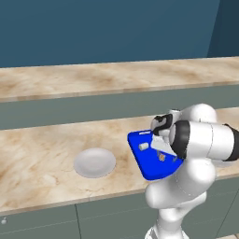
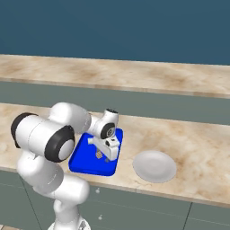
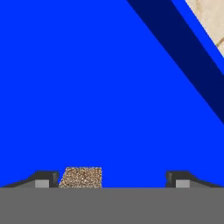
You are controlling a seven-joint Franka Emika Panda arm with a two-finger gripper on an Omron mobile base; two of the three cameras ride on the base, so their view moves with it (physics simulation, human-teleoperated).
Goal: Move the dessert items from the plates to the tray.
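Dessert pieces both sit on the blue tray (image 1: 151,170) now: the small whitish cylinder (image 1: 144,146) lies toward the far part of the tray floor, and the brown chunk (image 1: 162,158) rests nearer the front, well apart from it. From the right side the brown chunk (image 2: 99,155) shows just under the robot's hand, on the blue tray (image 2: 83,164).

The tray lies on the marble counter (image 1: 42,154), close to its front edge. To the left of it, a little apart, stands a round pale plate (image 1: 94,163) with nothing on it. From the other side a plate (image 2: 154,166) sits to the right of the tray, also bare.

The gripper (image 3: 113,179) hangs low over the tray floor, pointing down. Its two dark fingertips (image 3: 43,179) stand wide apart. The brown chunk (image 3: 81,177) lies just beside the left tip, inside the gap, with a clear stretch of blue tray (image 3: 109,87) between it and the other tip. I cannot tell whether the chunk touches that left tip. The tray rim (image 3: 192,65) runs slantwise across the upper right of the hand view, with a sliver of counter (image 3: 210,22) past it.
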